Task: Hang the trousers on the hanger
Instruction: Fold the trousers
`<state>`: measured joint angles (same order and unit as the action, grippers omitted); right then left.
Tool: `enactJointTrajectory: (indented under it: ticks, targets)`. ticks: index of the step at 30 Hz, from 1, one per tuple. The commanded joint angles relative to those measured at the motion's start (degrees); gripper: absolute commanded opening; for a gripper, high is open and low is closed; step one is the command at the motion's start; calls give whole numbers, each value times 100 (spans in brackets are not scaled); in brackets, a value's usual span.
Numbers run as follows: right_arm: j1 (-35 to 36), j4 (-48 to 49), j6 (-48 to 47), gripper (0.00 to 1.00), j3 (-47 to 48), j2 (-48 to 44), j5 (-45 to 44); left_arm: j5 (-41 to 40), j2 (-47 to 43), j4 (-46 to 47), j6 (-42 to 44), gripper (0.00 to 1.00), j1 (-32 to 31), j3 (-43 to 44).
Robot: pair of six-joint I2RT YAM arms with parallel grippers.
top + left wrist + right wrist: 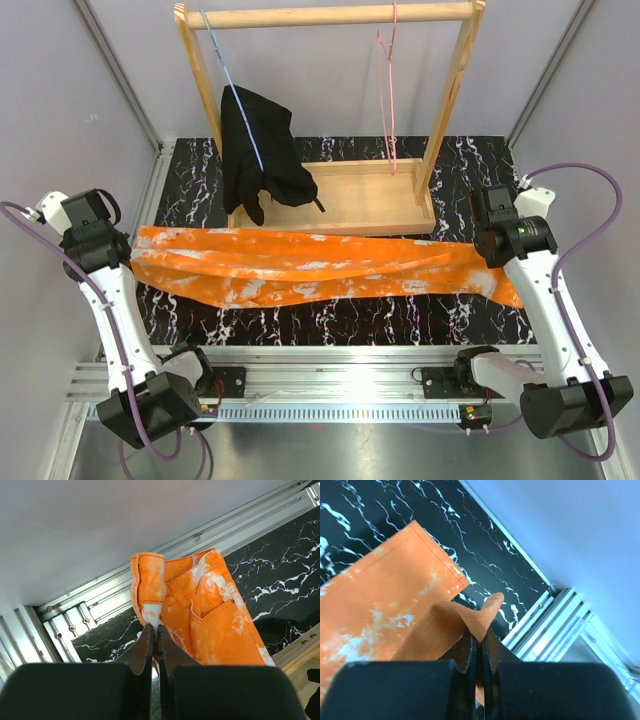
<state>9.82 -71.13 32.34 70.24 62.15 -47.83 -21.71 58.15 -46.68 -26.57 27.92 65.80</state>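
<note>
At the far left, the left gripper (128, 250) is clenched on the waist end of the trousers (310, 268). In the left wrist view its fingers (145, 645) are pressed together on a rolled edge of the waistband, and the pocketed hip of the trousers (215, 615) spreads away over the black marbled table (280, 555).

From there the trousers run as a long, bunched orange band with white blotches across the table (330, 315), left to right, in front of the wooden rack (330, 15). Whether the cloth lies on the table or hangs just above it cannot be told.

The rack stands at the far middle of the table. On the left of its top bar hangs a blue hanger (228, 75), tilted, with a black garment (260, 150) draped on it. The garment's lower end reaches the rack's base tray. Toward the right of the bar hangs the pink hanger (391, 110), bare and seen edge-on, well apart from the trousers.

At the right, the right gripper (497, 262) grips the leg end of the trousers. The right wrist view shows its fingers (492, 655) shut tight on a raised fold of orange cloth, while a hemmed leg end of the trousers (385, 595) lies flat just beyond, over the table (395, 505).
</note>
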Motion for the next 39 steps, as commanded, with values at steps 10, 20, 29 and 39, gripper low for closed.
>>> enactJointTrajectory:
  ticks: [10,20,29,39]
  targets:
    - [-622,996,-685,0,-256,1166,151,685,670,686,328,0,29,292]
    - [-763,1242,-782,0,-299,2187,90,1170,1655,967,319,0,-32,355]
    - [-956,1304,-931,0,-291,2503,-85,1196,1743,1064,310,0,-41,240]
    - [-1202,1682,-1098,0,-90,3179,-50,1091,2332,1117,275,0,-392,829]
